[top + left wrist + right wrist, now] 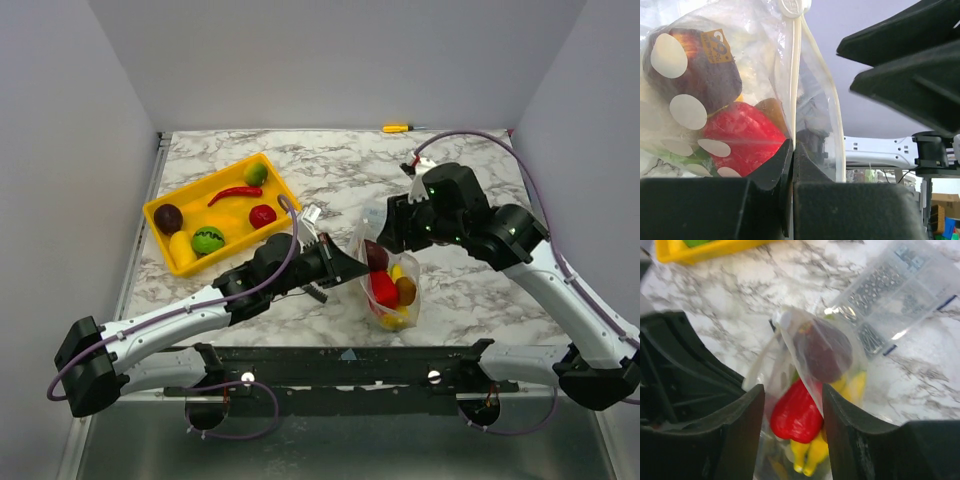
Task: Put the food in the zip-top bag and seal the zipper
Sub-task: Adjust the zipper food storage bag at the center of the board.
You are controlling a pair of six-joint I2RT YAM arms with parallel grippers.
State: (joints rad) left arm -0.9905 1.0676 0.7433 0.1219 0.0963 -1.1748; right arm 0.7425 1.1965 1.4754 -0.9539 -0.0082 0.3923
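The zip-top bag (392, 290) stands at the table's front centre. It holds food: a dark purple piece (376, 255), a red pepper (384, 290) and yellow pieces (398, 318). My left gripper (350, 268) reaches in from the left. In the left wrist view the left gripper (792, 146) is shut on the zipper (796, 75) strip. My right gripper (394, 238) hovers just behind the bag's top. In the right wrist view the right gripper (792, 402) is open, its fingers either side of the bag (790, 340) over the red pepper (795, 412).
A yellow tray (160, 212) at the back left holds more toy food: a red chili (234, 193), a lime (256, 174), a green piece (208, 240). A clear box of small parts (890, 295) lies behind the zip-top bag. A yellow-handled tool (397, 128) lies at the far edge.
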